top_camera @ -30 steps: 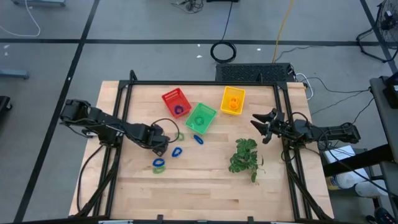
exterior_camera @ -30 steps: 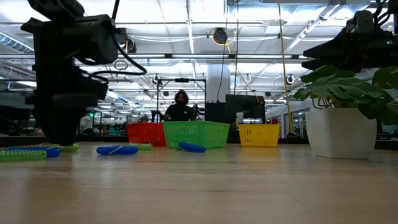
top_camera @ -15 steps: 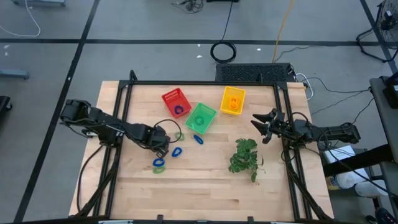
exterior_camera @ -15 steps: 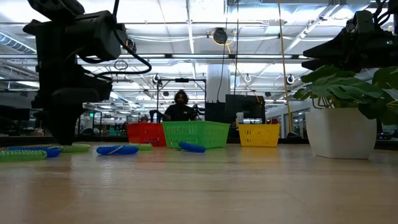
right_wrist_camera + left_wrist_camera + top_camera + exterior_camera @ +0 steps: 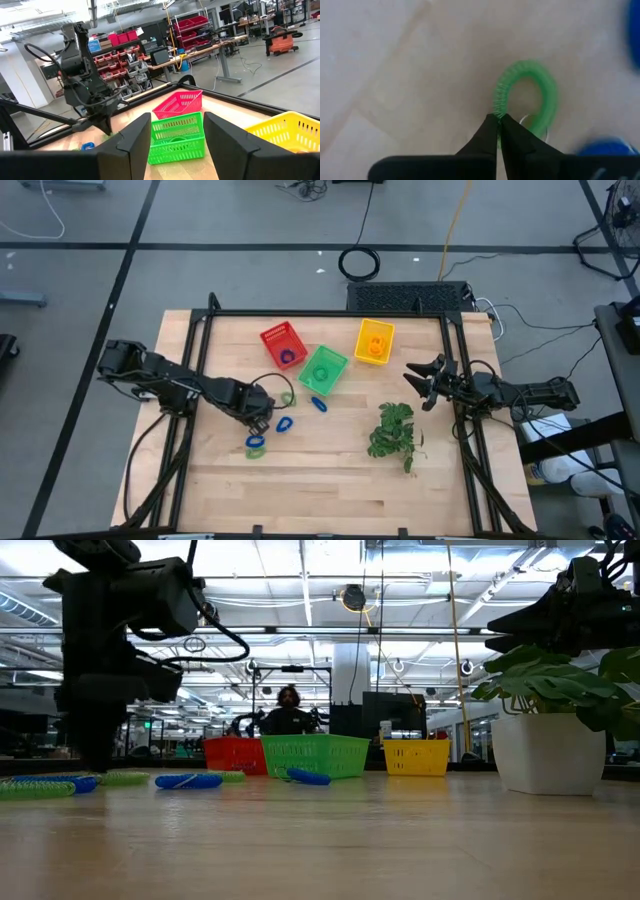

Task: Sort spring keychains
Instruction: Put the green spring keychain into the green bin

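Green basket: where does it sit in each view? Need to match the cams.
High view: green basket just above picture centre.
Low view: mid-picture, far back.
Right wrist view: low centre, seen between that arm's own fingers.
Left wrist view: not in it; only the left pincer shut on a green spring keychain.
Shared landmark: red basket right beside it.

Left pincer [image 5: 498,118] closed, lowered, right pincer [image 5: 174,131] spread, raised.

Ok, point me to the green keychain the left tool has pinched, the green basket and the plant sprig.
green keychain [image 5: 547,90]: left wrist view, on the coil's curved side.
green basket [image 5: 313,753]: low view, on its front wall.
plant sprig [image 5: 394,430]: high view, on the leaves' middle.
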You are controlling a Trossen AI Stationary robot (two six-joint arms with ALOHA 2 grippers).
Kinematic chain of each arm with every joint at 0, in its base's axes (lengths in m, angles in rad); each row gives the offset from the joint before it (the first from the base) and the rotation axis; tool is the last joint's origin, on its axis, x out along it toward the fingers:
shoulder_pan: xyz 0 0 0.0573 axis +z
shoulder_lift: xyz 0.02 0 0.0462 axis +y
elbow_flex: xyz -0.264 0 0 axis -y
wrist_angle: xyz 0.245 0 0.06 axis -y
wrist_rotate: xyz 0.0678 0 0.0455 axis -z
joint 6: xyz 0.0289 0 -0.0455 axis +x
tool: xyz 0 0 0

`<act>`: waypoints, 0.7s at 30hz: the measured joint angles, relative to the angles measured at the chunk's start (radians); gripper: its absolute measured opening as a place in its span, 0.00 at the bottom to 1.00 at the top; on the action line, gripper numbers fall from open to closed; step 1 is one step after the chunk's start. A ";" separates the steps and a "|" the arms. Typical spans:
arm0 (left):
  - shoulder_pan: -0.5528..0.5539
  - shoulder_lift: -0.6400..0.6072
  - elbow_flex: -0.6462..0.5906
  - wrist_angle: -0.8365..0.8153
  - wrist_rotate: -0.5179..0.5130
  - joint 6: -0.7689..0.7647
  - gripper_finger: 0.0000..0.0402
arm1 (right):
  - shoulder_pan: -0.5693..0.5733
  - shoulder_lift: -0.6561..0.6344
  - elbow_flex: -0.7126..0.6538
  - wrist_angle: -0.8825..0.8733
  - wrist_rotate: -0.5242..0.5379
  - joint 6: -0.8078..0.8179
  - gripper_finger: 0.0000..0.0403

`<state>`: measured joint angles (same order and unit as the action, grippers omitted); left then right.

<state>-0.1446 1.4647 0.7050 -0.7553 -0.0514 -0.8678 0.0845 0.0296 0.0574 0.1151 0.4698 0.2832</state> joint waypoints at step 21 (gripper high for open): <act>-0.074 0.019 0.441 -0.419 -0.026 0.187 0.01 | 0.000 0.000 0.000 0.000 0.000 0.000 0.43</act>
<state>-0.2189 1.4836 1.1462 -1.1739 -0.0770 -0.6808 0.0847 0.0292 0.0574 0.1154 0.4702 0.2832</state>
